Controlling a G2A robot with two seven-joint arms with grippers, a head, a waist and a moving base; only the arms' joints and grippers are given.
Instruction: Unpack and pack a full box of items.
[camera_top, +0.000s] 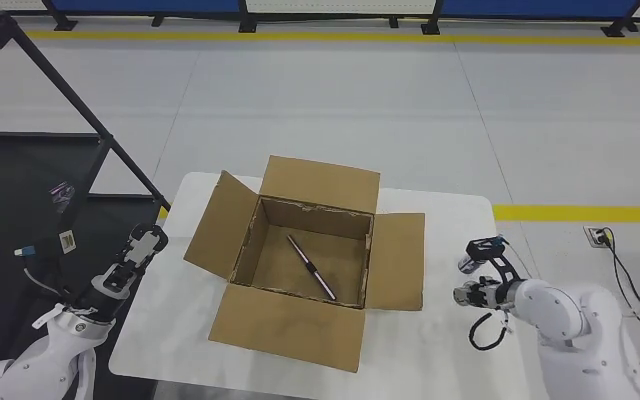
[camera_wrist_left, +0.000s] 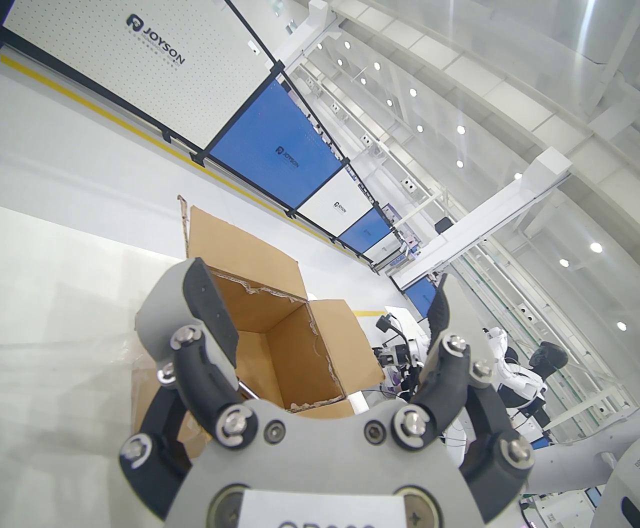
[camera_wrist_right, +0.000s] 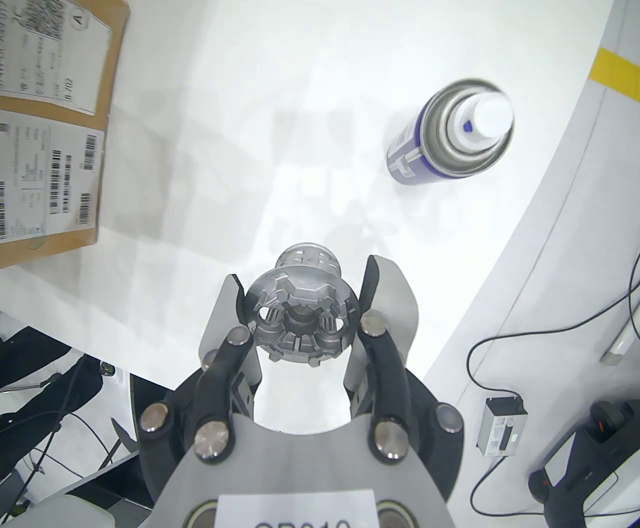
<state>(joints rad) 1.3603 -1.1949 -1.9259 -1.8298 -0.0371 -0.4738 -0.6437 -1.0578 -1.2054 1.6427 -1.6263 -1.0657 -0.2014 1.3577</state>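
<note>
Top: we see the box (camera_top: 300, 255) open on the table (camera_top: 440, 340), rod (camera_top: 311, 266) lying inside, L gripper (camera_top: 147, 240) and R gripper (camera_top: 468, 294) on either side. L wrist: fingers spread, holding nothing, box just ahead. R wrist: fingers clamped on a metal part (camera_wrist_right: 303, 320) above the table, spray can (camera_wrist_right: 450, 135) upright nearby.

The brown cardboard box (camera_wrist_left: 295, 345) has its left wall and flap largely hidden behind the left gripper (camera_wrist_left: 320, 272), and one of its fingers (camera_wrist_left: 210, 310) covers most of the thin dark metal rod (camera_top: 312, 266) lying inside. Near the right gripper (camera_wrist_right: 305, 275), the box's labelled right flap (camera_wrist_right: 60, 150) is cut off at the picture's edge. The clamped grey metal gear hub (camera_wrist_right: 302, 310) does not touch the white table (camera_wrist_right: 250, 100).
</note>
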